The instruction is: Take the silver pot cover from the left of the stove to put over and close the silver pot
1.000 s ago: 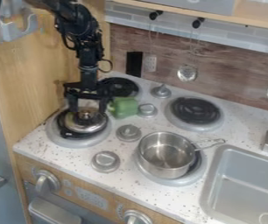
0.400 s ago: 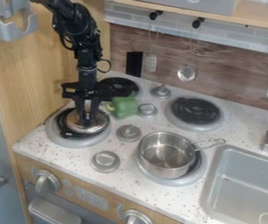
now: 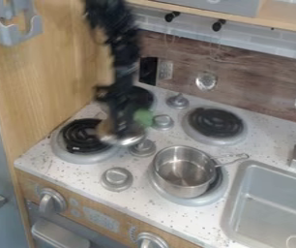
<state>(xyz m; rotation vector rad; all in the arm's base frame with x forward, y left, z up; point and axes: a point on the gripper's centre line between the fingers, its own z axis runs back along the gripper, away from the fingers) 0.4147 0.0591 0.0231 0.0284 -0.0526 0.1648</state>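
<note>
Our tool [image 3: 120, 132] pinches the silver pot cover [image 3: 134, 138] above the worktop's [image 3: 163, 215] left side, apart from the silver pot [image 3: 182, 175]. We judge it light, stiff, slippery; its top centre should grip best.

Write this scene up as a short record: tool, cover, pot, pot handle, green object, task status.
tool: black, gripping the cover; tool
cover: silver pot cover, by the right edge of the front-left burner
pot: silver pot, upright and uncovered on the front-right burner
pot handle: pointing toward the sink
green object: beside the tool, partly hidden
task status: cover not on pot
</note>
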